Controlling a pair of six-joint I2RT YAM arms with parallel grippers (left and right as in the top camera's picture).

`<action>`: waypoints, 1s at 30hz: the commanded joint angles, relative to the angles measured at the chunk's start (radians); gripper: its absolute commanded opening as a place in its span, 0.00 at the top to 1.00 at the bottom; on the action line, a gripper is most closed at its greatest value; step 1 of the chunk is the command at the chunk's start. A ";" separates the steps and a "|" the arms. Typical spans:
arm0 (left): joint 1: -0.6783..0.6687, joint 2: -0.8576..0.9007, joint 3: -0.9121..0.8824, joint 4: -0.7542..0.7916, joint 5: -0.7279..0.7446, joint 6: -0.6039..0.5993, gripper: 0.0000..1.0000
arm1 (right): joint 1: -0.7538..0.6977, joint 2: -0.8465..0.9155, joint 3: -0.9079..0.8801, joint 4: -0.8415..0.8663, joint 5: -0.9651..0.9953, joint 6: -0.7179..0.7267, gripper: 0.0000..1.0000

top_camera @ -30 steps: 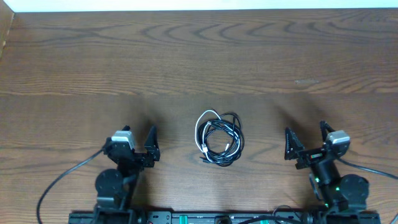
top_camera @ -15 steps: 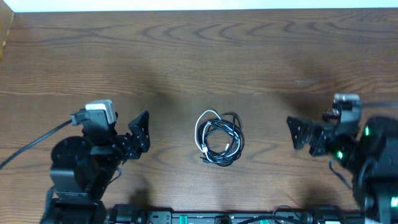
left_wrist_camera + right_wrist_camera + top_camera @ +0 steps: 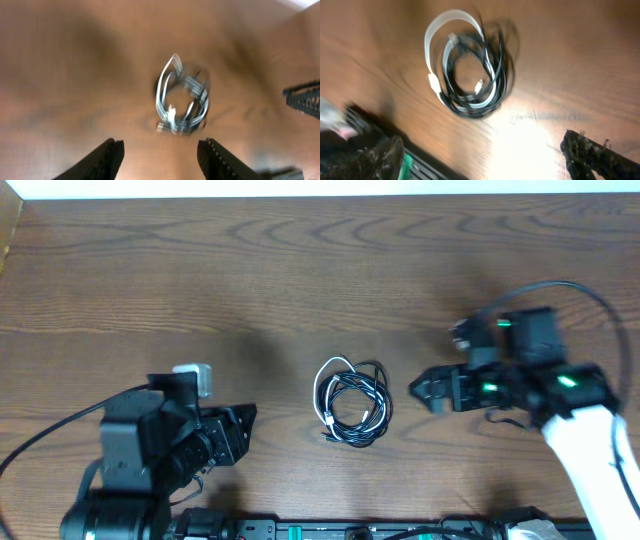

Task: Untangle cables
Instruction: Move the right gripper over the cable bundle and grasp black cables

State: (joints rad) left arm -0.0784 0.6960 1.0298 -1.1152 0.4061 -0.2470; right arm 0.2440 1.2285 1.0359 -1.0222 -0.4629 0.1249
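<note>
The cables (image 3: 352,403) lie in one small tangled coil of black cords and one white cord at the middle of the wooden table. The coil also shows blurred in the left wrist view (image 3: 182,104) and in the right wrist view (image 3: 467,67). My left gripper (image 3: 243,430) is open and empty, left of the coil and pointing at it. My right gripper (image 3: 425,391) is open and empty, just right of the coil. Neither gripper touches the cables.
The wooden table (image 3: 300,270) stretches wide behind the coil. A black rail (image 3: 340,530) runs along the front edge between the arm bases. Thick black arm wires trail at the left (image 3: 40,435) and right (image 3: 590,300).
The left gripper has risen. The right gripper moved left and came close to it. The cables have not moved.
</note>
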 commanded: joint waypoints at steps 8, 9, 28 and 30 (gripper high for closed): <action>-0.005 0.155 0.010 -0.080 -0.029 0.034 0.46 | 0.265 0.325 -0.005 0.195 0.317 0.055 0.08; -0.009 0.155 0.010 -0.080 -0.029 0.040 0.46 | 0.270 0.361 -0.005 0.233 0.317 0.063 0.09; -0.043 0.151 0.010 -0.080 -0.029 0.063 0.46 | 0.276 0.555 -0.004 0.527 0.245 0.198 0.99; -0.043 0.151 0.010 -0.080 -0.029 0.063 0.47 | 0.276 0.549 0.000 0.516 0.242 0.205 0.99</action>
State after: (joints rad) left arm -0.1188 0.8524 1.0298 -1.1938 0.3862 -0.2047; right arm 0.5148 1.7847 1.0328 -0.4957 -0.2108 0.2867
